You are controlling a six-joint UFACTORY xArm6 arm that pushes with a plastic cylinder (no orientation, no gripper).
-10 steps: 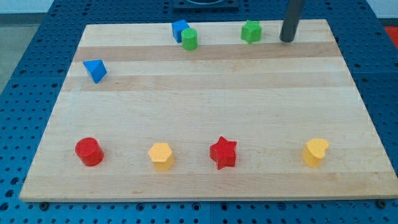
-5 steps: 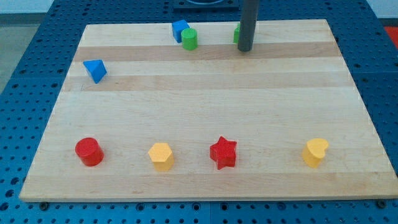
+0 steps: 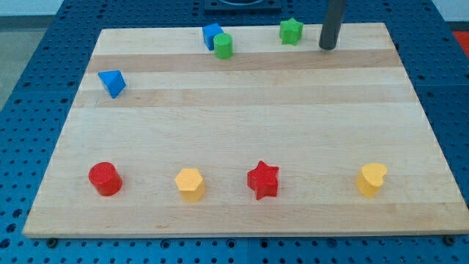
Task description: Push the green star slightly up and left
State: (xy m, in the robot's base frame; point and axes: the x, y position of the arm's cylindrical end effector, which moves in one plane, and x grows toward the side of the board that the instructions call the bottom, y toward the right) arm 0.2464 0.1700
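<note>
Camera view: my tip [image 3: 327,47] rests on the counter [image 3: 242,117] near its top edge. The green star [image 3: 291,31] sits just left of my tip and slightly above, not touching. No claw is fitted; its state is not applicable.

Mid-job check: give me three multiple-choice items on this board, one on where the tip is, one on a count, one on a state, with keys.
1. My tip stands where, relative to the green star?
A. to the view's right of it
B. to the view's left of it
C. beside the red star

2. How many yellow blocks are on the board?
A. one
B. two
C. three

3. Tip and green star are:
A. touching
B. apart
C. stacked

Key: 1 A, the rod ends right of the star. 2 B, two yellow blocks sit along the bottom row. 3 B, bare wood shows between them.
</note>
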